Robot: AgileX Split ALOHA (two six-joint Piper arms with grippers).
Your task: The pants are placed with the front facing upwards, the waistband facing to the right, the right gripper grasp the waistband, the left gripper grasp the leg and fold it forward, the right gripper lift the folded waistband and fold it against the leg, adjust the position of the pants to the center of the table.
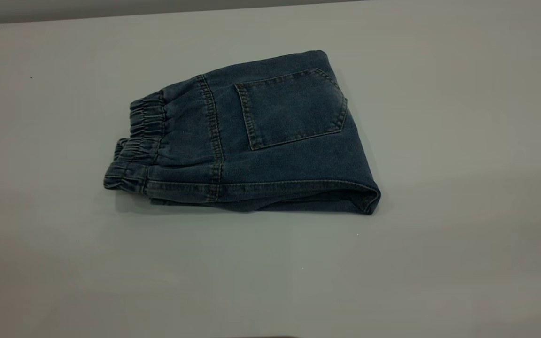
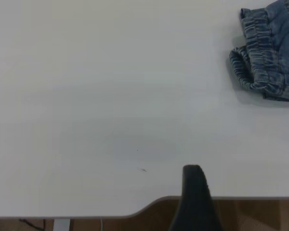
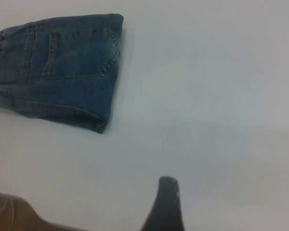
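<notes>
A: Starting from the left, what does the left arm show?

B: Only one black finger tip of the left gripper [image 2: 195,192] is visible in its wrist view, hanging over the near edge of the table [image 1: 439,263], where the edge has a curved cut-out. It grips nothing. I cannot tell how far apart its fingers stand, since the second one is out of view.

A: And the pants?

B: The pants [image 1: 270,141] lie folded into a compact bundle near the middle of the table, a little toward the far edge, well apart from both grippers. The waistband [image 1: 136,150] is at the bundle's left end in the exterior view, puckered and stacked in layers. To its right comes a vertical seam with tan stitching, then the patch pocket [image 1: 291,108] facing up. The right end is a smooth fold, and the near edge shows a stitched hem lying over the layers beneath.

A: The right side?

B: The right gripper [image 3: 166,204] likewise shows one dark finger tip above the bare table near an edge, touching nothing, with the folded end of the pants well away from it. Whether it is spread or closed, I cannot tell
</notes>
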